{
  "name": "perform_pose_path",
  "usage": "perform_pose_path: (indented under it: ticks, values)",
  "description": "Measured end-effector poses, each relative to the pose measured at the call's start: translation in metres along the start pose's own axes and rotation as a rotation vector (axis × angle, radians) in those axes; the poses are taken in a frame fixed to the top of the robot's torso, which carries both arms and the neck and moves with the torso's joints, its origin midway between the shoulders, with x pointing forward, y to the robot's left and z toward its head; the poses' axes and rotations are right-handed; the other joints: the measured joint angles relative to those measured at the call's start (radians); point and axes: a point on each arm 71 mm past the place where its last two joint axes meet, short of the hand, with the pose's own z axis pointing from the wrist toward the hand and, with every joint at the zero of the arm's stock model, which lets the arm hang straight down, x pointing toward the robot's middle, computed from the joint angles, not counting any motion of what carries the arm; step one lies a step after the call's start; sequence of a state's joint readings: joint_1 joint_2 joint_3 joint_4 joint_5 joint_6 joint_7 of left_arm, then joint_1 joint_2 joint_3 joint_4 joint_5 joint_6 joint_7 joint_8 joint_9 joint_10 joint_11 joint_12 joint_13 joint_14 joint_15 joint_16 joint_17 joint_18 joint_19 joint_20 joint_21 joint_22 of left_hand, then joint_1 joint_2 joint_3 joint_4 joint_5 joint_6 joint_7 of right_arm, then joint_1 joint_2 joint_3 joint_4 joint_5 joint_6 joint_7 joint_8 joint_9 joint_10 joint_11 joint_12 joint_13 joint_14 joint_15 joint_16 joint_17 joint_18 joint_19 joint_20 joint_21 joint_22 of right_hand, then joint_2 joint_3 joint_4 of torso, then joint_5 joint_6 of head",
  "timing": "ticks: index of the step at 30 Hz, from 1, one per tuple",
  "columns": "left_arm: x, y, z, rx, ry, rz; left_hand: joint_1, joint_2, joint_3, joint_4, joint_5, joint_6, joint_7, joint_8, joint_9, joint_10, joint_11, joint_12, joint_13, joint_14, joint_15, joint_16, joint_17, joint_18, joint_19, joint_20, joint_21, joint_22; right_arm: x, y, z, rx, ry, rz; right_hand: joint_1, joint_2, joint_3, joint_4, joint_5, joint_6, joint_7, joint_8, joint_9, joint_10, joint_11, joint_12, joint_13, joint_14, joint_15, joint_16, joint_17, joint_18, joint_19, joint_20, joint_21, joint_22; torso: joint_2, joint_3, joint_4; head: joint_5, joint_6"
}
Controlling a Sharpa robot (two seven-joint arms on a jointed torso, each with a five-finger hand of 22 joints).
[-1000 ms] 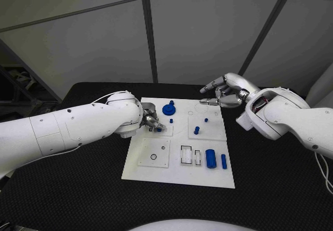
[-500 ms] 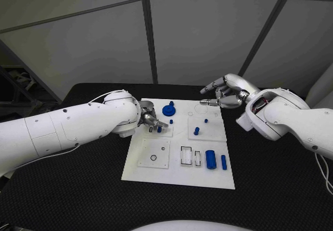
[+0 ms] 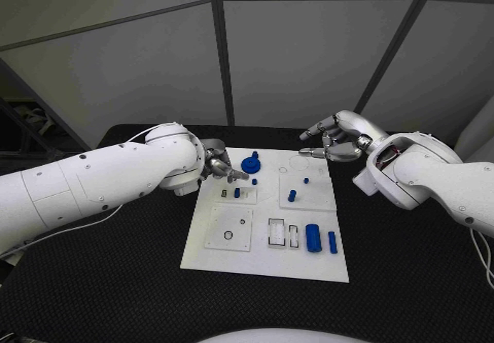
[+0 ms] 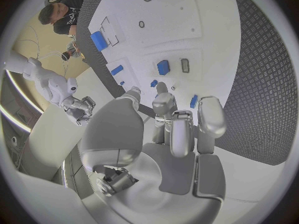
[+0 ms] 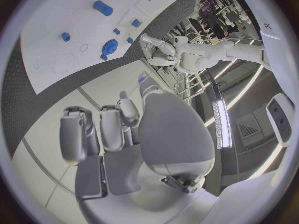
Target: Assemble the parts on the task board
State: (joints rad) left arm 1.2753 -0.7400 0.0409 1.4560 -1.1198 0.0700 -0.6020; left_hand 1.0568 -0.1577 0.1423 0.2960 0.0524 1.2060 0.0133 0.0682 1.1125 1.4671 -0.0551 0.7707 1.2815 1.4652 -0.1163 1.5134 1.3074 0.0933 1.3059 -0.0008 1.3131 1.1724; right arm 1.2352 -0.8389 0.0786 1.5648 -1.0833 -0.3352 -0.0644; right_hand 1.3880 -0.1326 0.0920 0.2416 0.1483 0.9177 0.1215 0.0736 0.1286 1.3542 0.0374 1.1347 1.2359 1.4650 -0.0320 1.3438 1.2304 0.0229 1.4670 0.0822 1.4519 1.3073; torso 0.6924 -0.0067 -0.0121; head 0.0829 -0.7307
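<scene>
The left hand (image 3: 219, 166) is hovering over the far left corner of the white board (image 3: 267, 261) with nothing in it, fingers loosely curled but apart. The right hand (image 3: 338, 143) is hanging off the far right corner, fingers spread, also holding nothing. On the board a round blue gear (image 3: 251, 163) is sitting near the far edge just beside the left hand, a small blue peg (image 3: 237, 192) is standing closer in, and a fat blue cylinder (image 3: 313, 236) is lying near the right edge
</scene>
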Motion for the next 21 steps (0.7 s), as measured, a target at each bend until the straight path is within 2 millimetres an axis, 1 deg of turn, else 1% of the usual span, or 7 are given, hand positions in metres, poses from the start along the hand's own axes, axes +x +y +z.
perform_pose_path:
  ticks: [3,5,7,9,12,16,21]
  values:
    - [-0.012,0.003,-0.001,-0.007,-0.006,-0.014,0.076,0.021,0.019,-0.012,0.006,-0.082,0.022,-0.005,-0.05,-0.009,0.021,-0.207,-0.077,0.001,0.021,-0.029,0.0,0.0,-0.037,0.016,-0.043,-0.054,-0.001,-0.001,0.0,0.002,-0.001,-0.001,0.0,0.0,0.0,0.0,0.0,0.0,0.0,0.0,0.0,0.0,0.0,0.0,0.0,0.0,0.0,0.0,0.0,0.0,0.0,0.0,-0.005,0.0,0.0,0.0,0.0001,0.0,0.003]
    - [-0.021,0.007,0.0,-0.021,-0.012,-0.024,0.113,0.029,0.029,-0.011,0.018,-0.131,0.039,-0.006,-0.102,-0.023,0.035,-0.297,-0.114,0.001,0.034,-0.036,0.0,0.0,-0.048,0.027,-0.06,-0.071,-0.001,-0.002,0.0,0.004,-0.002,-0.001,0.0,0.0,0.0,0.0,0.0,0.0,0.0,0.0,0.0,0.0,0.0,0.0,0.0,0.0,0.0,0.0,0.0,0.0,0.0,0.0,-0.005,0.0,0.0,0.0002,0.0003,0.0,0.004]
    - [-0.034,0.013,0.005,-0.043,-0.023,-0.04,0.136,0.034,0.031,-0.011,0.021,-0.149,0.048,-0.006,-0.177,-0.03,0.042,-0.341,-0.14,0.0,0.043,-0.038,0.0,0.0,-0.056,0.035,-0.07,-0.078,-0.001,-0.002,0.0,0.005,-0.003,-0.001,0.0,0.0,0.0,0.0,0.0,0.0,0.0,0.0,0.0,0.0,0.0,0.0,0.0,0.0,0.0,0.0,0.0,0.0,0.0,0.0,-0.005,0.0,0.0,0.0003,0.0012,0.001,0.007]
    - [-0.044,0.017,0.009,-0.062,-0.031,-0.054,0.144,0.034,0.031,-0.011,0.02,-0.152,0.051,-0.006,-0.222,-0.032,0.044,-0.35,-0.149,0.0,0.043,-0.038,0.0,0.0,-0.052,0.042,-0.071,-0.079,-0.001,-0.002,0.001,0.005,-0.003,-0.001,0.0,0.0,0.0,0.0,0.0,0.0,0.0,0.0,0.0,0.0,0.0,0.0,0.0,0.0,0.0,0.0,-0.001,0.0,0.0,0.0,-0.005,0.0,0.0,0.0005,0.0012,0.004,0.011]
    - [-0.057,0.02,0.018,-0.085,-0.037,-0.074,0.143,0.034,0.023,-0.004,0.007,-0.139,0.053,-0.006,-0.251,-0.028,0.047,-0.349,-0.15,0.0,0.043,-0.038,0.0,0.0,-0.048,0.046,-0.071,-0.073,0.0,-0.002,0.001,0.004,-0.003,-0.001,0.0,0.0,0.0,0.0,0.0,0.0,0.0,0.0,0.0,0.0,0.0,0.0,-0.001,0.0,0.0,0.0,-0.001,0.0,0.0,0.0,-0.005,0.0,0.001,0.0006,0.0009,0.007,0.016]
    - [-0.065,0.022,0.028,-0.107,-0.031,-0.085,0.124,0.053,0.01,-0.005,0.007,-0.106,0.042,0.003,-0.26,-0.023,0.041,-0.338,-0.15,0.0,0.043,-0.038,0.0,0.0,-0.039,0.044,-0.066,-0.06,0.0,-0.001,0.002,0.003,-0.002,0.0,0.0,0.0,0.0,0.0,0.0,0.0,0.0,0.0,-0.001,0.0,0.0,0.0,-0.001,0.0,0.0,0.0,-0.001,0.0,0.0,0.0,-0.005,0.0,0.002,0.0009,-0.0011,0.011,0.019]
    - [-0.07,0.026,0.037,-0.13,-0.02,-0.085,0.105,0.041,-0.002,-0.001,0.003,-0.09,0.037,0.007,-0.259,-0.019,0.037,-0.316,-0.143,0.0,0.043,-0.032,0.0,0.0,-0.03,0.042,-0.062,-0.052,0.001,-0.001,0.003,0.003,-0.001,0.0,0.0,0.0,0.0,0.0,0.0,0.0,0.0,0.0,-0.001,0.0,0.0,0.0,-0.001,0.0,0.0,0.0,-0.001,0.0,0.0,0.0,-0.005,0.0,0.003,0.001,-0.0015,0.013,0.02]
